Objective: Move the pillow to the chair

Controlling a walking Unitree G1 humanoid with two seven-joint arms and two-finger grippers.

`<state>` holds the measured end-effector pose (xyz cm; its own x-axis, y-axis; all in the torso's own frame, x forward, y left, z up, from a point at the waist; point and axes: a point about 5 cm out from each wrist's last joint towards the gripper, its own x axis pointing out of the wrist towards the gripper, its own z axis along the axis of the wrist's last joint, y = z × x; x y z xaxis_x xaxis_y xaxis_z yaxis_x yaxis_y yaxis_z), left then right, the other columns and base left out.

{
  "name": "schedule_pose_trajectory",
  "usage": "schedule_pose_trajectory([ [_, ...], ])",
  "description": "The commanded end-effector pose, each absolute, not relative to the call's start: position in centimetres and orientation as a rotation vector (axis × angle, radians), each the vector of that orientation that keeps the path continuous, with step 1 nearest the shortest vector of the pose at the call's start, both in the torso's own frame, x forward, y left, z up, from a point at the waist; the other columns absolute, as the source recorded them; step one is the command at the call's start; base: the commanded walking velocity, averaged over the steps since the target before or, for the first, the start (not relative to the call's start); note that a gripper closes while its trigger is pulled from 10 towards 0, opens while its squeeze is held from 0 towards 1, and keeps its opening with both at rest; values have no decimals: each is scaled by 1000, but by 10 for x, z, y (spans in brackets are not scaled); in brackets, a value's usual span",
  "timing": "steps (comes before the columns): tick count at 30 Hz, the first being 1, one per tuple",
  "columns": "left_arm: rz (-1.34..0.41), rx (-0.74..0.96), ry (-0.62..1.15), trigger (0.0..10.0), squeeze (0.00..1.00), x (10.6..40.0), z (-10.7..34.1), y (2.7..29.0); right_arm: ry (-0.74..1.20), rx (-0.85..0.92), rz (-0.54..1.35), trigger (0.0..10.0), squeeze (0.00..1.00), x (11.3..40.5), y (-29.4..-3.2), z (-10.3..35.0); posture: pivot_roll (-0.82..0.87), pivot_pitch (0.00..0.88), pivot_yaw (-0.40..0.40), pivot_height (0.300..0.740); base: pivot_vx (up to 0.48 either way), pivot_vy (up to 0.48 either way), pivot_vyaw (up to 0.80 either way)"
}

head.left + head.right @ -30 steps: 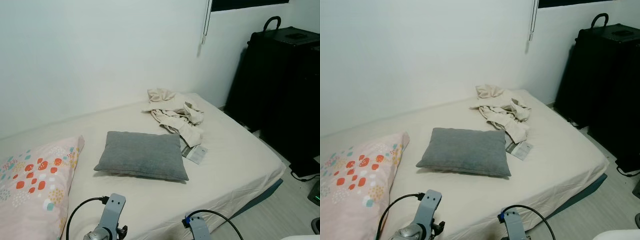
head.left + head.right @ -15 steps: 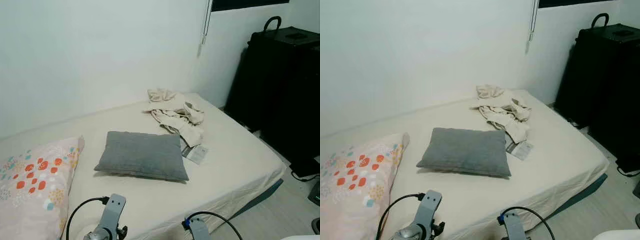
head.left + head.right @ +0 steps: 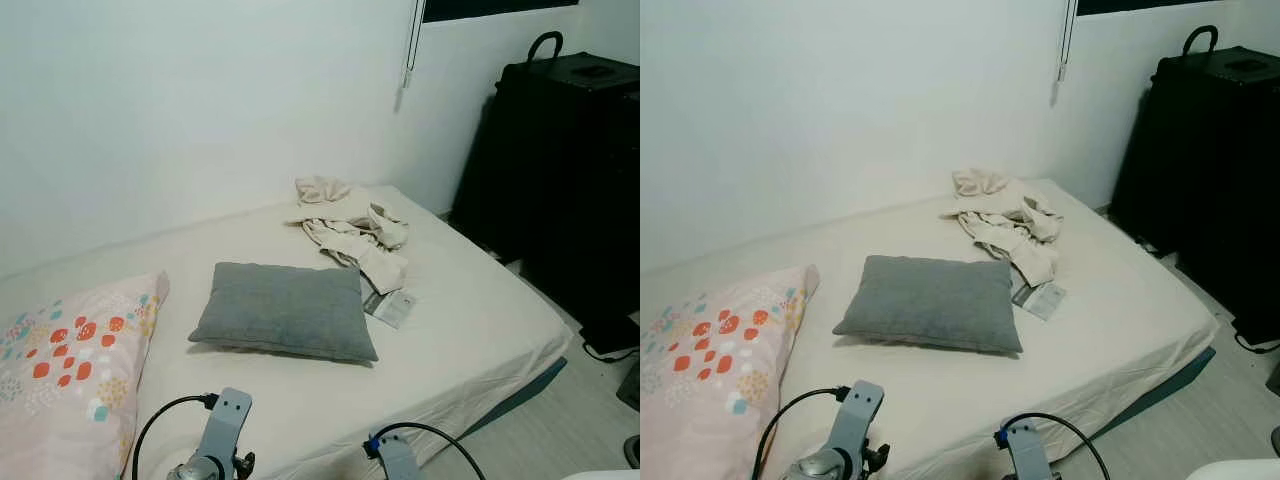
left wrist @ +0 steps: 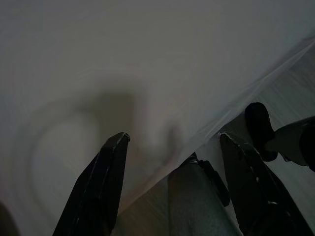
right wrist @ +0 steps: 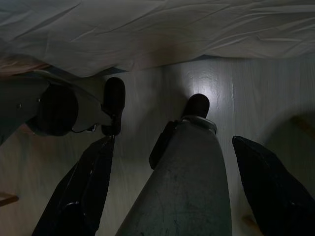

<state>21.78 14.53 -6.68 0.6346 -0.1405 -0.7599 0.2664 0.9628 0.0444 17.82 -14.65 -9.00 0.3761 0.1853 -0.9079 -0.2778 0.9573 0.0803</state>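
Left eye view: grey pillow point(image 3: 283, 310) lies flat mid-frame on the bed point(image 3: 470, 330), untouched, since left gripper point(image 4: 170, 142) and right gripper point(image 5: 170, 152) hang low, fingers spread, holding nothing.

Grey pillow point(image 3: 283, 310) flat on bed point(image 3: 470, 320)

— What sort of room am I steering through?

— A bedroom in a home, I'd say. I see a low bed point(image 3: 470, 330) with a cream sheet against a white wall point(image 3: 200, 100), a grey pillow point(image 3: 283, 310), a floral pillow point(image 3: 70, 360), crumpled clothes point(image 3: 350, 225) and a black cabinet point(image 3: 570, 170) beside it.
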Motion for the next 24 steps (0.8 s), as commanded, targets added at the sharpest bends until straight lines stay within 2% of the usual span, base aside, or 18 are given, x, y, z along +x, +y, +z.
schedule_pose_trajectory([
  [1,-237,176,860,10000,0,219,-67,149,1144,-87,304,10000,0,178,-144,-90,23,0,35,740,0,0,0],
  [16,-234,177,858,10000,0,222,-64,150,1128,-85,297,10000,0,184,-143,-87,20,0,37,740,0,0,0],
  [22,-230,177,850,10000,0,227,-62,150,1049,-99,294,10000,0,196,-142,-82,15,8,44,740,0,0,0],
  [24,-230,187,842,10000,0,230,-60,150,1003,-152,301,10000,0,203,-142,-77,21,18,45,740,0,0,0],
])
